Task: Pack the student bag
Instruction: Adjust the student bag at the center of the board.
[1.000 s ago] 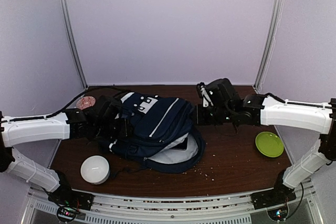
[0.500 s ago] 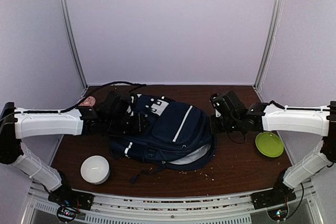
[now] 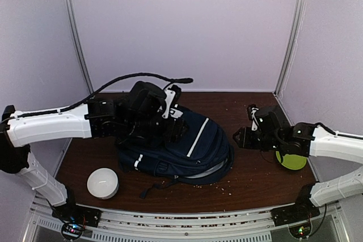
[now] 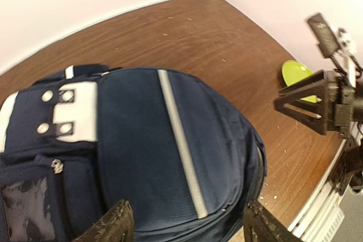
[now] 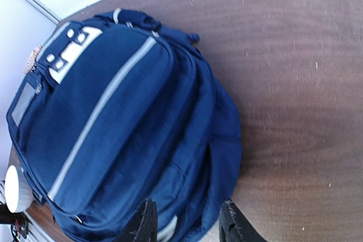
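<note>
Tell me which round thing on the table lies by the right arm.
The lime green plate, partly hidden under the right arm. The white round pouch sits front left, beside the student bag.

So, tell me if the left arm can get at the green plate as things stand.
Probably not easily. The green plate lies at the far right, past the student bag, and the open right hand hangs in front of it. The left hand, over the bag, would have to cross both.

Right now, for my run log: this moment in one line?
student bag: lying on table | left gripper: open, above bag | right gripper: open, clear of bag
</note>
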`<control>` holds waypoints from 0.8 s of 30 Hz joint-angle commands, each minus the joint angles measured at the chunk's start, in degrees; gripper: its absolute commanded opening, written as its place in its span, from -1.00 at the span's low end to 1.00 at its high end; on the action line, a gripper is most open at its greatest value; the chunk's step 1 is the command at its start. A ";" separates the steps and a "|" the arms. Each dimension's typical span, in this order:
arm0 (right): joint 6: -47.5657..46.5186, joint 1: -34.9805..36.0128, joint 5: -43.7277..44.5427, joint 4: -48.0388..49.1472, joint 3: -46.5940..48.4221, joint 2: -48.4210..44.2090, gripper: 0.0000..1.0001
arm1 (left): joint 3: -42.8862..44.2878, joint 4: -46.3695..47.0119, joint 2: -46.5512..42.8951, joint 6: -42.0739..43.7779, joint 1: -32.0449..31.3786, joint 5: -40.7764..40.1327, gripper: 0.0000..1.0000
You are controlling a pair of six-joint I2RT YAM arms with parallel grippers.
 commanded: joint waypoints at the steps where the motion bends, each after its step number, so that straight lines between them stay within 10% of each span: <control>1: 4.59 0.00 -2.50 1.77 -4.90 -3.31 -0.25 | 6.35 -9.39 7.72 7.97 -3.77 -4.10 0.38; 24: 4.82 0.09 4.61 -3.77 -8.69 -17.30 -0.25 | 30.87 -24.81 35.59 19.84 -9.47 -17.51 0.39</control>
